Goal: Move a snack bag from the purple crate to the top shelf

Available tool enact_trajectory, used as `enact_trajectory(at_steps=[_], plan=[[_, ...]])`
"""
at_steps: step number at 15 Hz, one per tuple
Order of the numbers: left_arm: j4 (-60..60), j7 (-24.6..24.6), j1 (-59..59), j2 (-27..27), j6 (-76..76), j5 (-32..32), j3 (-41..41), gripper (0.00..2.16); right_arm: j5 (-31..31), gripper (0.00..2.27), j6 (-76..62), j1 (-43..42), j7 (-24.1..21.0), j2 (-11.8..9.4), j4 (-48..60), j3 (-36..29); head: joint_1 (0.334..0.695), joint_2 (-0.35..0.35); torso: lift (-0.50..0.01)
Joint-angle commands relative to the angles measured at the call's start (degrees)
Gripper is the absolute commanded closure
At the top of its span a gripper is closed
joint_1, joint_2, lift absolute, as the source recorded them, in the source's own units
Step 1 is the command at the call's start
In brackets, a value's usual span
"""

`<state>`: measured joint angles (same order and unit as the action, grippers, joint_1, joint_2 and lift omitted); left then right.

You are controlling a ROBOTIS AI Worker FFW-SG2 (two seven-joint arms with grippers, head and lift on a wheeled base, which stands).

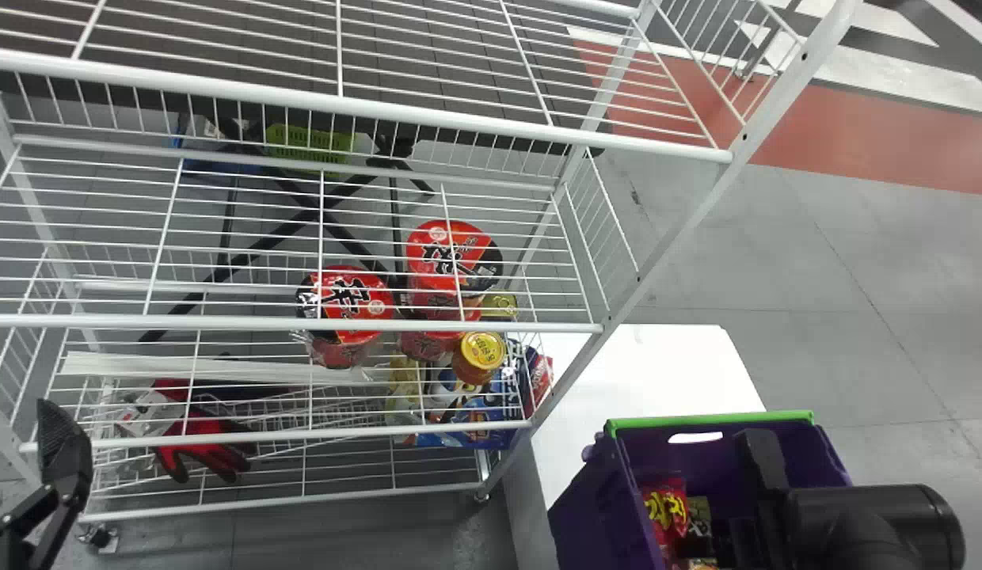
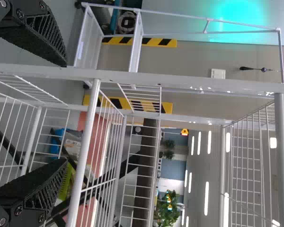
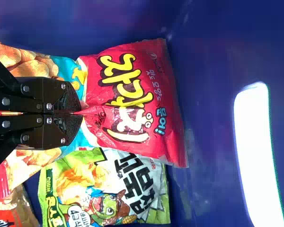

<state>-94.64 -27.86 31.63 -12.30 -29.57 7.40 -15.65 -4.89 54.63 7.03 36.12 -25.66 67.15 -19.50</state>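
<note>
In head view we mark right claw (image 1: 760,471) at 4 o'clock, narrow, pinching red snack bag (image 3: 137,94) in purple crate (image 1: 582,511) on white desk (image 1: 657,368), left claw (image 1: 63,459) at 8 o'clock, wide, near wire rack (image 1: 301,323).

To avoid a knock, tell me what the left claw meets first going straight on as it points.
Probably the white rack: its upright and a shelf rail lie ahead of the left claw. Depth is unclear, so I can't say which comes first.
</note>
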Motion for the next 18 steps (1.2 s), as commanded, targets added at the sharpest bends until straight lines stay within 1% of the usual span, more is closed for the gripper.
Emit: enact_trajectory(at_steps=[1, 16, 18], plan=[[0.2, 0.0, -0.1, 0.0, 0.0, 0.1, 0.0, 0.08, 0.1, 1.75, 0.0, 0.0, 0.0, 0.0, -0.1, 0.0, 0.695, -0.350, -0.299], [-0.1, 0.0, -0.3, -0.4, 0.0, 0.4, 0.0, 0.08, 0.2, 1.75, 0.2, 0.0, -0.2, 0.1, -0.1, 0.0, 0.695, -0.350, -0.239], [-0.1, 0.3, -0.3, -0.6, 0.0, 0.8, 0.0, 0.08, 0.2, 1.75, 0.7, 0.0, -0.2, 0.4, 0.0, -0.1, 0.695, -0.350, -0.231]])
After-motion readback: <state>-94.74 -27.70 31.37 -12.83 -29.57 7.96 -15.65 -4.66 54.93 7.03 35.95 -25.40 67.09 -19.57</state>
